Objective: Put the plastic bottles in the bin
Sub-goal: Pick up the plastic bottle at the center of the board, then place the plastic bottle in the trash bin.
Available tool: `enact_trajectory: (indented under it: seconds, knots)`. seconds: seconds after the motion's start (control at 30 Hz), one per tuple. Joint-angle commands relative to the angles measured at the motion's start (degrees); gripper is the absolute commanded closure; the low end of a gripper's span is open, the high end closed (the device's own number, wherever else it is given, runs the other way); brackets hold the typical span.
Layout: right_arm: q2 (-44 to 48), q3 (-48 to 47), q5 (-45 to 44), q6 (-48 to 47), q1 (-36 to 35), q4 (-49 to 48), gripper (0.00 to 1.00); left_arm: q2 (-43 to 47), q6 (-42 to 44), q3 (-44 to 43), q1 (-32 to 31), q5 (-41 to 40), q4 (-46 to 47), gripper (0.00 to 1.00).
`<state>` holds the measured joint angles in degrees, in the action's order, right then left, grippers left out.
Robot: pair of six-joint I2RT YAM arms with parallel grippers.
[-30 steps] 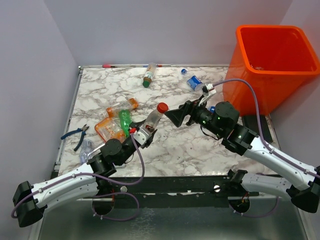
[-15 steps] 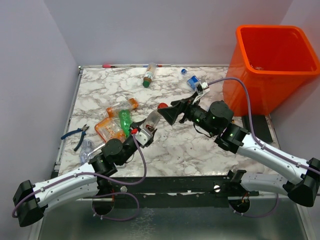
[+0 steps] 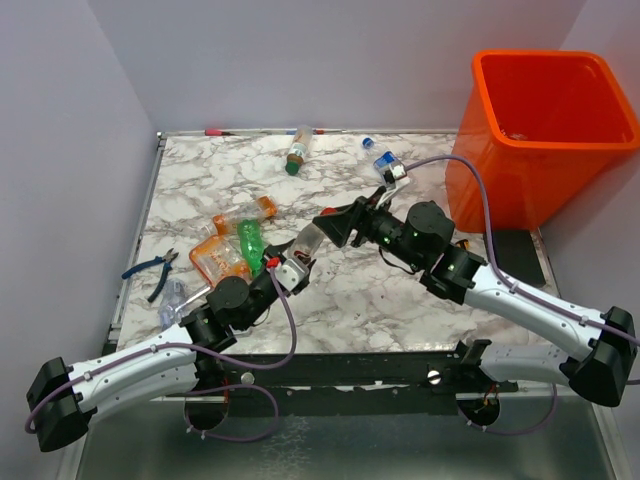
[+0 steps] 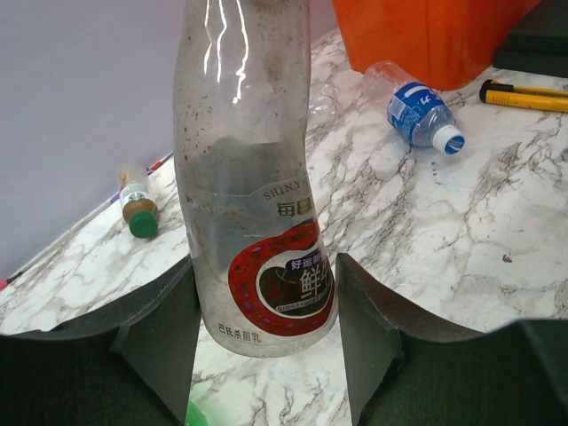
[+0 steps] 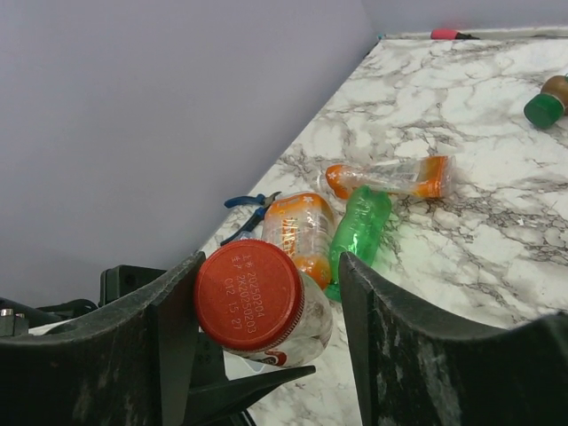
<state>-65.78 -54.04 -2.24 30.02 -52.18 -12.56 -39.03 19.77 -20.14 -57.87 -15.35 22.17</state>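
Now the right gripper (image 5: 266, 266) has moved in, jaws narrowing astride but not yet pinching the cap (image 5: 248, 297) of the bottle (image 3: 307, 241) the left gripper (image 4: 266, 271) clamps mid-frame, likely a handover toward the upper-right bin (image 3: 540, 165).

The table (image 3: 360, 300) is white marble veined grey; the bin (image 3: 540, 190) is bright translucent orange. The clear bottle (image 4: 253, 177) has a red-and-black label and a red cap (image 5: 248, 297). Others are a green bottle (image 5: 359, 226), an orange-labelled bottle (image 5: 297, 232), and a blue-labelled bottle (image 4: 413, 111) with what looks like a white cap.
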Motion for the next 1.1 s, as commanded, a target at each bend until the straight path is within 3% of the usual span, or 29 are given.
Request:
enact_trajectory:
  seconds: [0.0,0.2,0.23,0.3,0.43,0.47,0.63,0.87,0.97,1.07]
  knots:
    - [-0.4,1.1,-0.2,0.4,-0.4,-1.8,0.42,0.9,0.7,0.4,-0.4,0.8,1.6,1.00]
    - [-0.8,1.7,1.8,-0.7,-0.4,-3.0,0.87,0.4,0.3,0.2,-0.3,1.6,1.9,1.00]
    - [-0.8,1.6,1.9,-0.9,-0.5,-2.7,0.96,0.1,0.1,0.1,-0.3,1.6,1.9,0.95]
    - [-0.4,1.4,1.4,-1.1,-0.5,-1.9,1.00,-0.2,-0.2,0.1,-0.3,1.5,2.2,0.69]
    - [0.5,1.4,1.0,-2.0,-0.5,0.1,1.00,0.3,-1.4,-0.3,-0.3,1.8,2.7,0.06]
    - [0.7,0.9,0.8,-2.3,-0.4,1.3,1.00,0.7,-1.5,-0.3,-0.4,1.6,2.7,0.02]
    - [4.7,-3.6,-7.4,-8.9,-0.4,8.8,1.00,4.9,-2.8,0.0,-0.3,-2.7,3.4,0.01]
    - [5.6,-28.8,-29.5,-30.5,-0.4,23.1,1.00,10.6,-0.9,0.7,-0.3,-10.6,4.7,0.01]
    - [5.5,-33.3,-43.7,-43.2,-0.4,16.3,1.00,10.3,-0.4,0.5,-0.2,-13.5,5.0,0.01]
    - [4.8,-32.6,-53.4,-61.1,-0.3,-2.2,1.00,9.1,-0.6,0.0,-0.2,-15.1,4.9,0.01]
